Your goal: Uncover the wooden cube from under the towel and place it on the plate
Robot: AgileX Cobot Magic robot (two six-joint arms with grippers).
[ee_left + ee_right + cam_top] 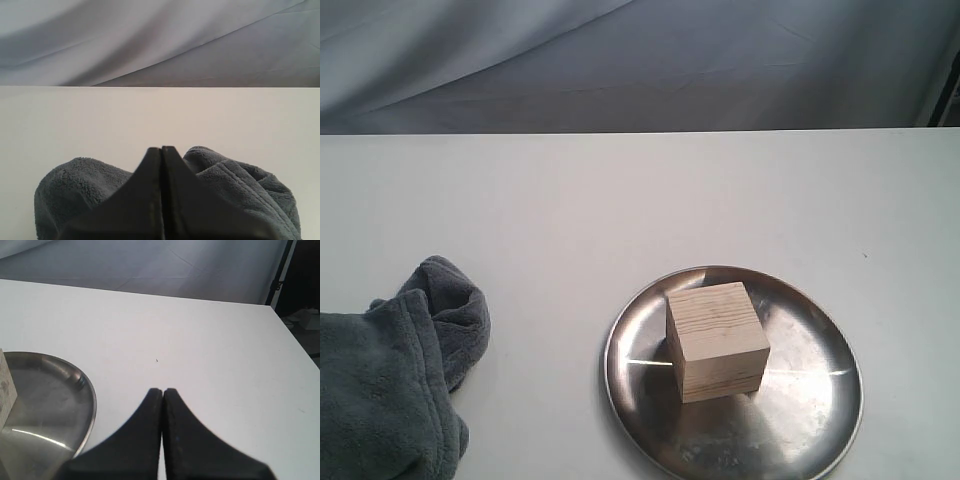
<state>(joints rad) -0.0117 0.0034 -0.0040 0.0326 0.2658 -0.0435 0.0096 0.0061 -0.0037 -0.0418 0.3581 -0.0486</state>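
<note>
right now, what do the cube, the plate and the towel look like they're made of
Cube: pale bare-looking wood, grain lines visible. Plate: shiny metal, possibly steel, scuffed and mirror-like. Towel: plush dark grey fleece, fuzzy nap, stitched hem.

There is one wooden cube [717, 340], and it sits on the one metal plate [805, 400] at the near right. One grey towel [385, 395] lies bunched at the near left. One white worktop [620, 200] carries all three things. One pale sheet [640, 60] hangs along the far side. One tiny dark speck [865, 256] marks the worktop to the right. Two pairs of black jaws show, one pair on the left arm and one on the right, each in its own wrist view.
</note>
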